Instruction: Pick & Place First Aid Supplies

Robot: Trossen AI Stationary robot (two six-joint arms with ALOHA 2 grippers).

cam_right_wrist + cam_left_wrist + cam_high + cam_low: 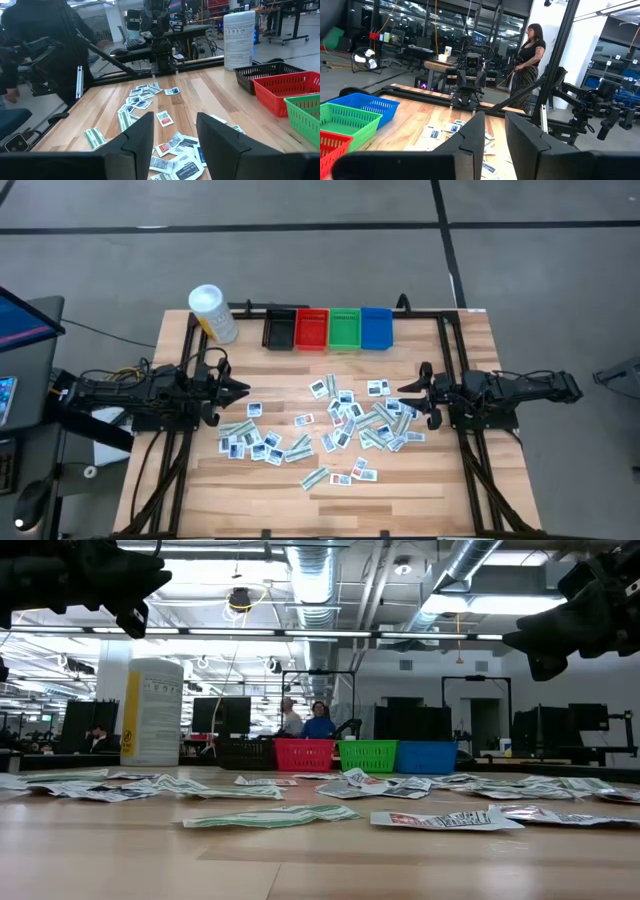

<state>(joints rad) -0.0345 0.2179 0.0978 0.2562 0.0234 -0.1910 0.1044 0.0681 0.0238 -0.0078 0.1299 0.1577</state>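
Note:
Many small flat white packets, the first aid supplies (340,425), lie flat and scattered over the middle of the wooden table; they also show in the low view (300,790) and the right wrist view (170,145). My left gripper (243,389) hovers at the table's left side, pointing right, open, with nothing between its fingers (495,137). My right gripper (406,391) hovers at the right side, pointing left, open and empty (175,135). Both are above the table, clear of the packets.
Black (279,329), red (311,328), green (344,328) and blue (376,327) bins stand in a row at the far edge. A white-capped, mostly white bottle (213,313) stands at the far left. A person (527,60) stands beyond the table.

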